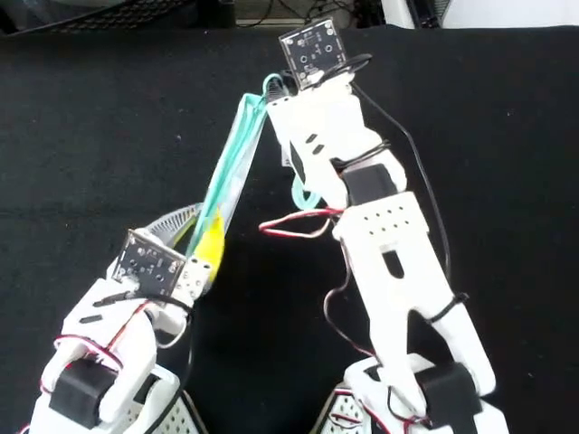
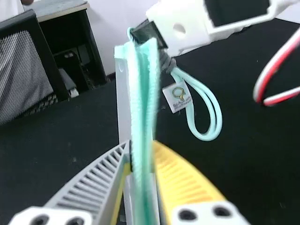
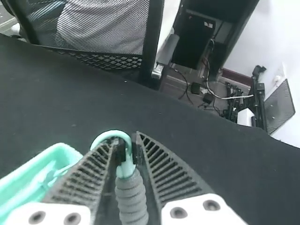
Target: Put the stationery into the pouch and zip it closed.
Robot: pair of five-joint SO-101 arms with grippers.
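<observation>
Pouch [image 1: 233, 163] | zipping, seemingly almost done | left gripper [image 2: 140, 161] clamps near end | right gripper [image 3: 124, 149] clamps zipper pull [image 3: 126, 192], far end | next: release left and close it again, right keeps holding

White printed-plastic arm links [image 1: 398, 262] carry black servo motors [image 1: 371, 185], red-and-white cable looms [image 1: 294, 226] and square wrist circuit boards [image 1: 314, 47]. Left fingers [image 2: 180, 180]: ribbed, one grey, one yellow; right fingers [image 3: 164, 171]: ribbed, dark grey.
</observation>
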